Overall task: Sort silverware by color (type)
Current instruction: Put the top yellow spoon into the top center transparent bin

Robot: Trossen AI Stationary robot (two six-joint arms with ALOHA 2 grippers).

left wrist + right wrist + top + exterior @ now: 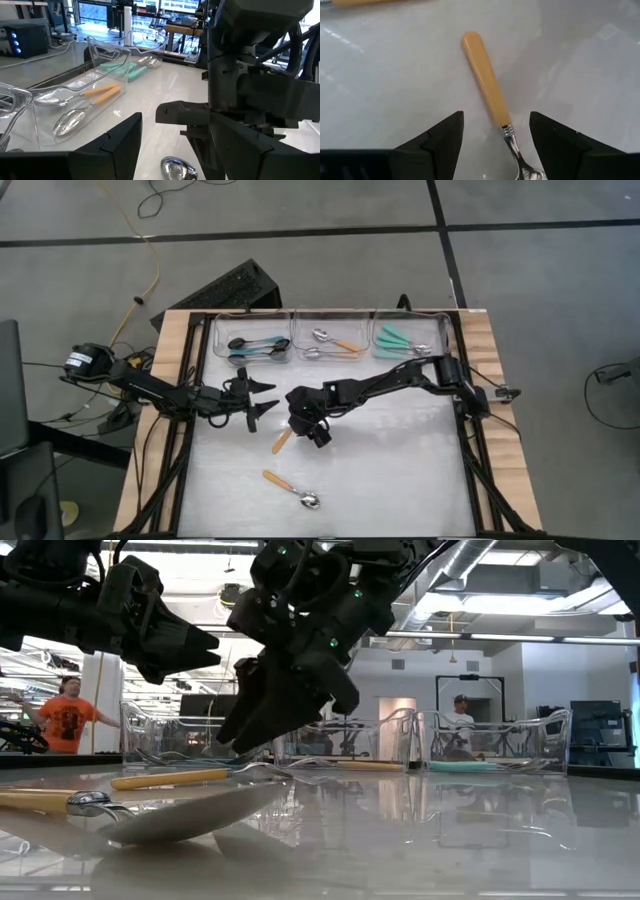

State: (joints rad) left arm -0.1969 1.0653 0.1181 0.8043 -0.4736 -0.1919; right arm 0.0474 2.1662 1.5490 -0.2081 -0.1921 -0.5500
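An orange-handled spoon (485, 82) with a silver bowl lies flat on the white table (400, 470). My right gripper (496, 117) hangs just above it, open and slanting down, one finger on each side of the handle near the neck, touching nothing. In the high view this spoon (282, 441) sticks out from under the right gripper (308, 426). A second orange-handled spoon (292, 490) lies nearer the front edge. My left gripper (262, 398) stands open and level just left of the right one, holding nothing.
Three clear bins stand along the far edge: the left bin (252, 345) holds blue-handled black spoons, the middle bin (333, 342) orange-handled ones, the right bin (408, 340) teal-handled ones. People stand in the room behind the table. The right half of the table is bare.
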